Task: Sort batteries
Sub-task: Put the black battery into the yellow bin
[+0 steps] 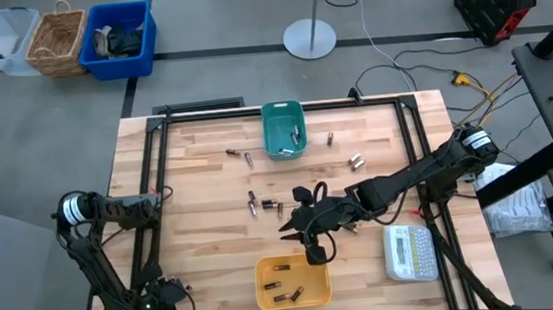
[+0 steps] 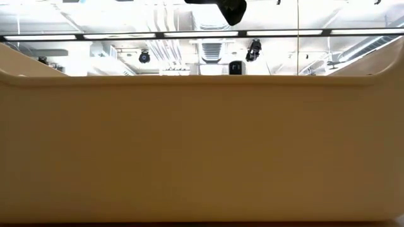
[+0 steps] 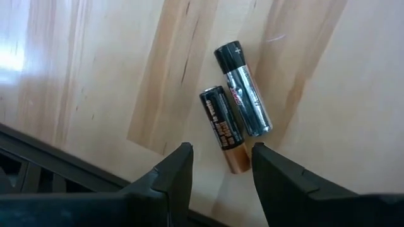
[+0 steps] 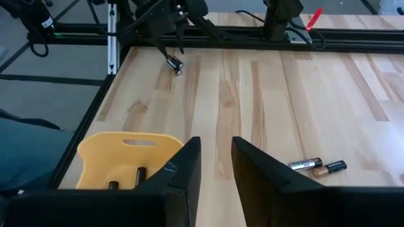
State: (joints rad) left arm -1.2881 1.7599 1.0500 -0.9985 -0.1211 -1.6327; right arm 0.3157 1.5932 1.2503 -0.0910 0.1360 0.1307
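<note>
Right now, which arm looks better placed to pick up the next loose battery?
Probably the left: its pincer hangs open at the table's left edge, right by two loose batteries. The right pincer waits over mid-table.

Dark jointed arms (image 1: pixel 409 176), black cables, white-ringed base joints

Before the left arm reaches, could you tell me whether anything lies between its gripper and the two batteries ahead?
Nothing visible: only bare wooden tabletop separates the open left gripper from the two batteries lying side by side.
</note>
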